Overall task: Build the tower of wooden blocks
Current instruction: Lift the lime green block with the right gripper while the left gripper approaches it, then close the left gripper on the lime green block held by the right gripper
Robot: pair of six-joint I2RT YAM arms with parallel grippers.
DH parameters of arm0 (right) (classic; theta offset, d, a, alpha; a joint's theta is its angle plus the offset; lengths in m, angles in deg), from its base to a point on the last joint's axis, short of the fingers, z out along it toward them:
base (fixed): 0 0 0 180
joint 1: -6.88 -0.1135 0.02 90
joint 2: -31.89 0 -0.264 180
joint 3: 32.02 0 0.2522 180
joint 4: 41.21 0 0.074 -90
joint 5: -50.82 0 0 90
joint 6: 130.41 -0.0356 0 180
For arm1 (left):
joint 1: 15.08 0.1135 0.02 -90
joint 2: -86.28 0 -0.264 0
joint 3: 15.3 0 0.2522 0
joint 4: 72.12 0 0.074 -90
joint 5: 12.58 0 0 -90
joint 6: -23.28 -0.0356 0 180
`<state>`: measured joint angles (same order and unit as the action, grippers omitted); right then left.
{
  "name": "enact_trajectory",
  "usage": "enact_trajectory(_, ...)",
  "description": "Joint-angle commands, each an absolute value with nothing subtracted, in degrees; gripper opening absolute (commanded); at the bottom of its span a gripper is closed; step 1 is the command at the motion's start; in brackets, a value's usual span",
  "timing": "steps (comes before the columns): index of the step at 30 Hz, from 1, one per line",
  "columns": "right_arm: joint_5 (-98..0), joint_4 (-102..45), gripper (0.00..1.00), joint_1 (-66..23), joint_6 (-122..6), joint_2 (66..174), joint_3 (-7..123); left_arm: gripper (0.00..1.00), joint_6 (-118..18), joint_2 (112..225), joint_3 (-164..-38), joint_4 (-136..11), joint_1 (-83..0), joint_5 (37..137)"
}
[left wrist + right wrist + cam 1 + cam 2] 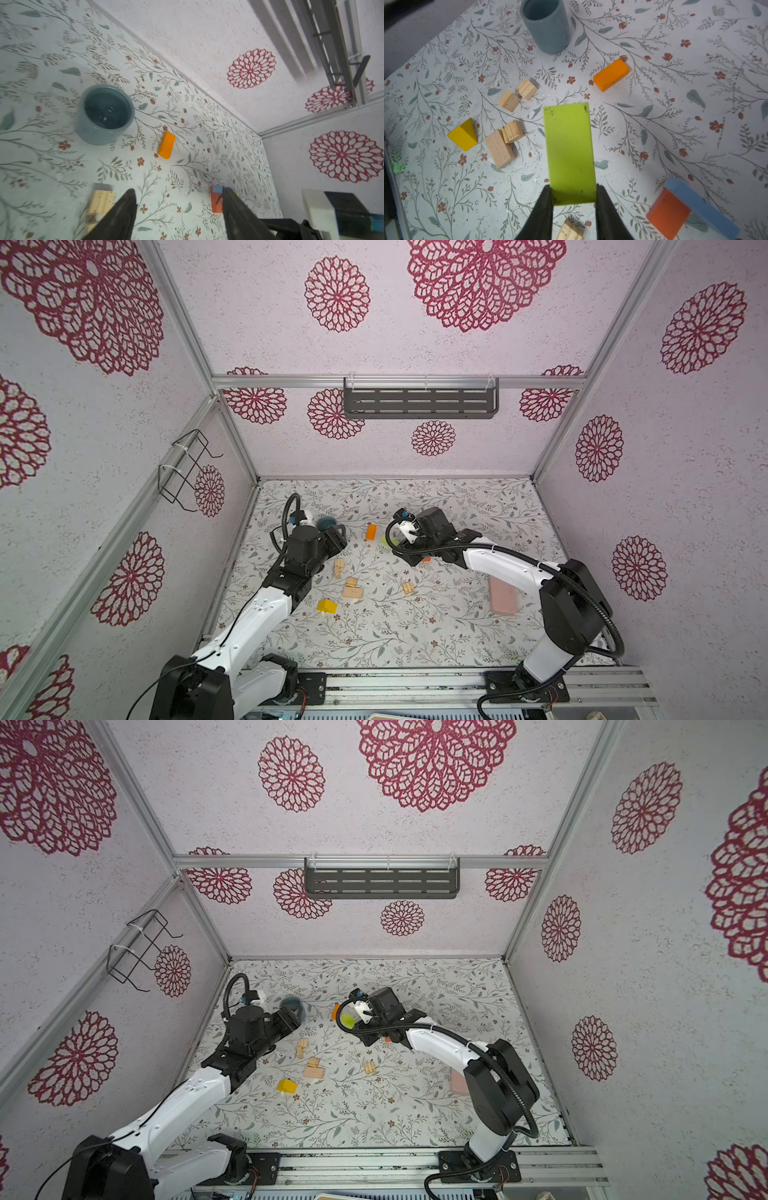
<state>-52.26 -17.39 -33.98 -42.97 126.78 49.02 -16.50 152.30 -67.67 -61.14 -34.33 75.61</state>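
My right gripper point(573, 188) is shut on one end of a flat green block point(569, 149), held above the floral mat; the block shows in a top view too point(347, 1020). The tower is a light blue block point(699, 205) lying on a red block point(667, 214), beside my right gripper. My left gripper point(178, 190) is open with nothing between its fingers, near the mug. An orange block point(371, 532), a yellow wedge point(326, 606) and several pale wood blocks point(353, 593) lie loose on the mat.
A grey-blue mug point(326, 523) stands at the back left, close to my left gripper point(338, 538). A flat pink slab point(503, 595) lies to the right under my right arm. Patterned walls close in the mat on three sides.
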Motion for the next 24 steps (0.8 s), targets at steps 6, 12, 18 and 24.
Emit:
enact_trajectory(6, -50.1, -22.5, 0.12, -33.9, -50.8, 120.5, 47.0, 0.54, -12.6, 162.1, -71.7, -74.2, -40.4, 79.0)
enact_trajectory(12, -48.8, -22.6, 0.11, -33.8, -52.3, 118.2, 46.2, 0.48, -10.5, 167.9, -72.6, -81.8, -44.0, 80.0)
enact_trajectory(18, -48.5, -22.9, 0.11, -33.7, -53.2, 118.2, 46.1, 0.47, -9.8, 171.4, -74.3, -85.1, -46.5, 81.0)
enact_trajectory(24, -49.0, -23.1, 0.1, -33.6, -53.6, 118.8, 46.8, 0.46, -8.3, 172.2, -73.9, -88.4, -47.5, 81.2)
